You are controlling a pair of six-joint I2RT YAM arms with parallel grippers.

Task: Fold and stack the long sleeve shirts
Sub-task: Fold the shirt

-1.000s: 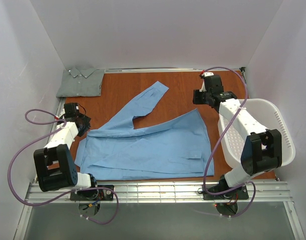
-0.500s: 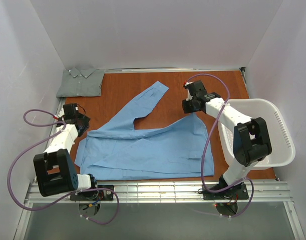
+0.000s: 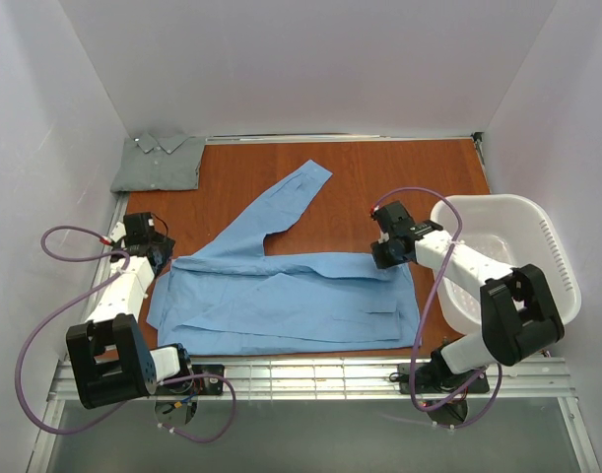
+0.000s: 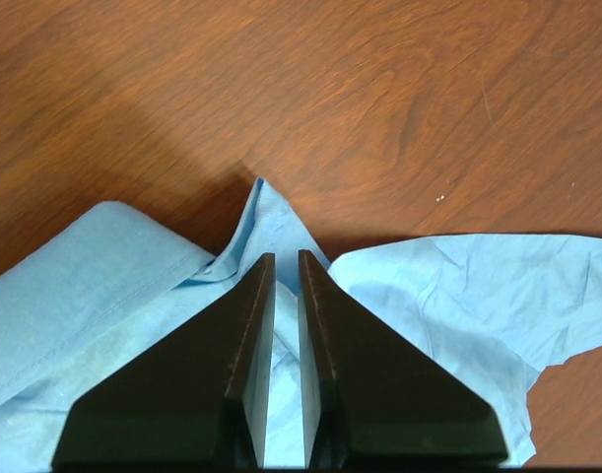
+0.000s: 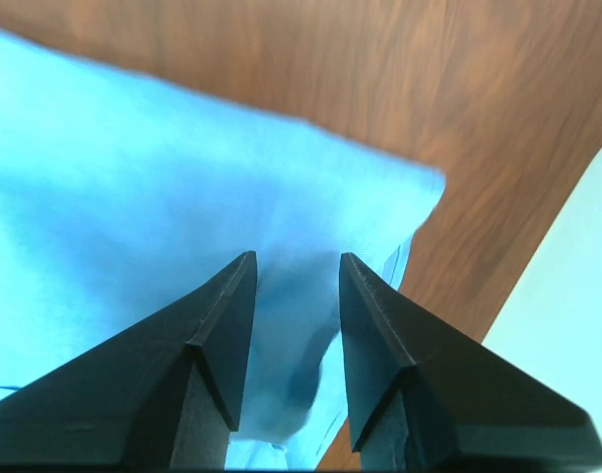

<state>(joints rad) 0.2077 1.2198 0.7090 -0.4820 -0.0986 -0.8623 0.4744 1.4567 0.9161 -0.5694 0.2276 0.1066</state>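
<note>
The light blue shirt [image 3: 281, 296] lies spread on the wooden table [image 3: 399, 177], one sleeve reaching toward the back middle. My right gripper [image 3: 382, 258] sits at the shirt's right upper edge. In the right wrist view [image 5: 296, 258] its jaws stand a little apart with bunched blue cloth [image 5: 182, 177] between them. My left gripper [image 3: 161, 258] is at the shirt's left end. In the left wrist view [image 4: 286, 256] its fingers are nearly closed, empty, above blue cloth [image 4: 458, 296] near the collar. The grey-green shirt [image 3: 160, 161] lies folded at the back left corner.
A white plastic laundry basket [image 3: 552, 246] stands at the right edge of the table, close beside my right arm; it shows as a pale patch in the right wrist view [image 5: 576, 296]. White walls enclose the back and sides.
My right gripper moved from the back right to the shirt's upper right corner, then toward the front, folding that corner down. The left gripper shifted only slightly.
</note>
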